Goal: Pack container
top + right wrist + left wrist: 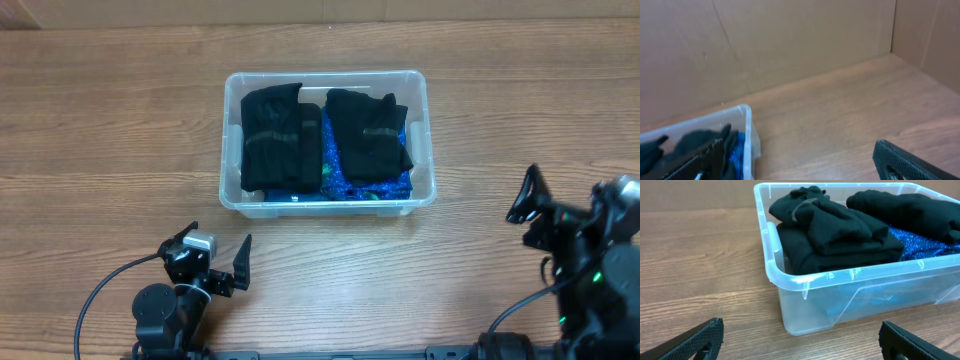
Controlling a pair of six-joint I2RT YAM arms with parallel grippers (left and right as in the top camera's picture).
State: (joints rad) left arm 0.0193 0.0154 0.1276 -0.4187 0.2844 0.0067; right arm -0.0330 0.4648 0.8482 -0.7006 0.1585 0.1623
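Observation:
The clear plastic container (426,120) stands at the table's middle. It holds two folded black garments (278,138) (367,134) side by side on top of blue sparkly fabric (333,170). My left gripper (216,262) is open and empty near the front left, below the container. In the left wrist view the container's near corner (790,280) is close ahead, between the open fingers (800,340). My right gripper (532,210) is open and empty at the right, apart from the container. The right wrist view shows the container's corner (747,125) at lower left.
The wooden table (110,130) stretches left and right of the container. A brown cardboard wall (790,40) stands behind the table and at its right side.

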